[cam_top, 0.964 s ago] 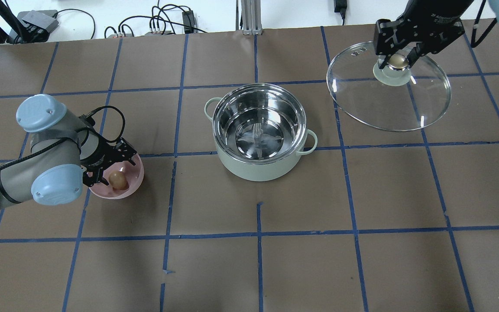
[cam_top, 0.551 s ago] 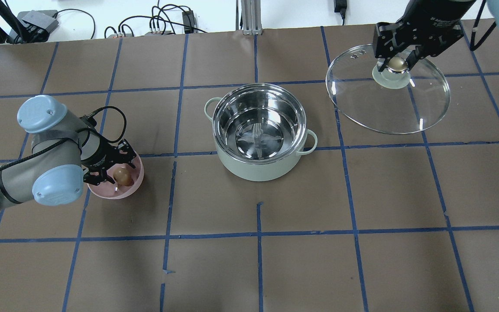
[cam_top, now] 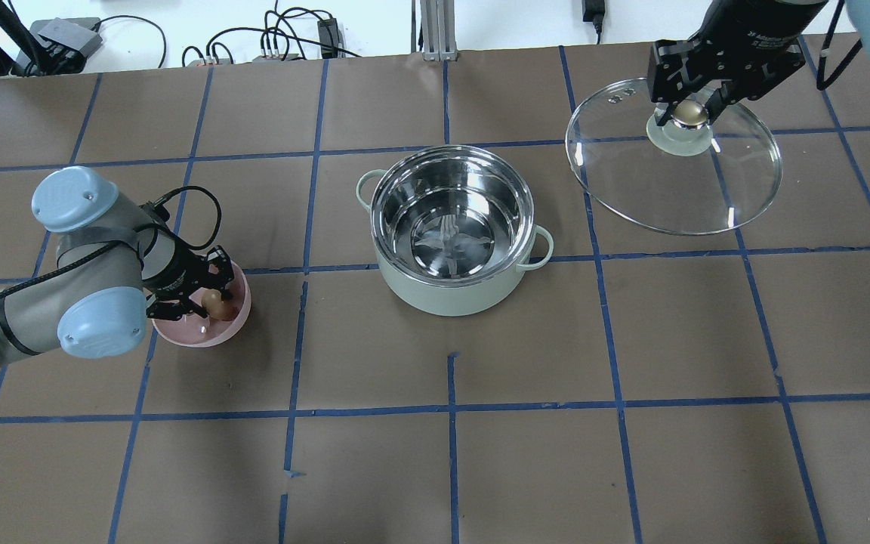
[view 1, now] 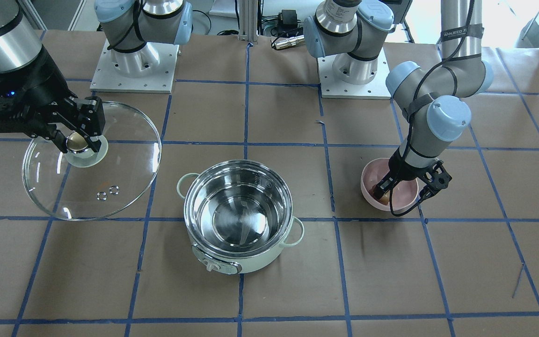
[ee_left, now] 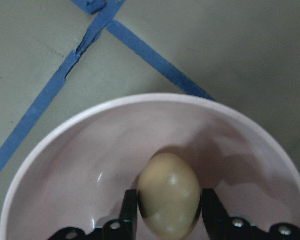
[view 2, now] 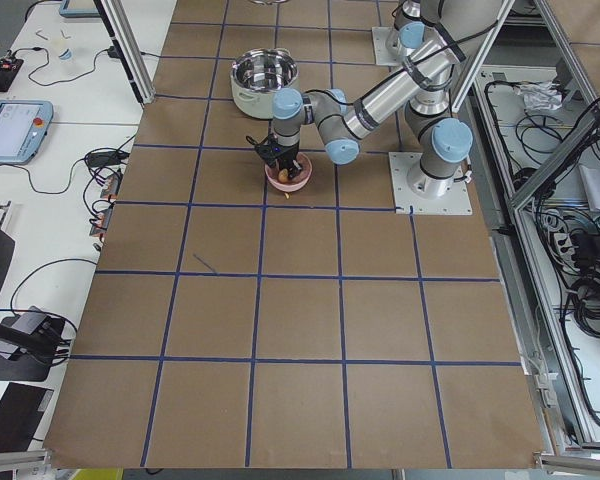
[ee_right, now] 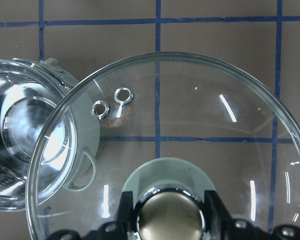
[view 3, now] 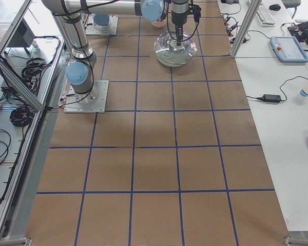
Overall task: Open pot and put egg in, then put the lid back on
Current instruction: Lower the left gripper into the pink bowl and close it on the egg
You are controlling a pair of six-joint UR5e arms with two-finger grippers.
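Note:
The mint-green pot stands open at the table's middle, steel inside bare; it also shows in the front view. My left gripper is down in a pink bowl, fingers shut on the brown egg. In the left wrist view the egg sits between both fingers inside the bowl. My right gripper is shut on the beige-gold knob of the glass lid and holds it tilted above the table, to the pot's right. The right wrist view shows the lid and knob.
Brown paper with a blue tape grid covers the table. Cables and power strips lie beyond the far edge. The arm bases stand at the robot's side. In the left side view the pot stands beyond the bowl.
My left gripper has gone lower into the pink bowl and closed around the egg. My right gripper has kept the lid almost still.

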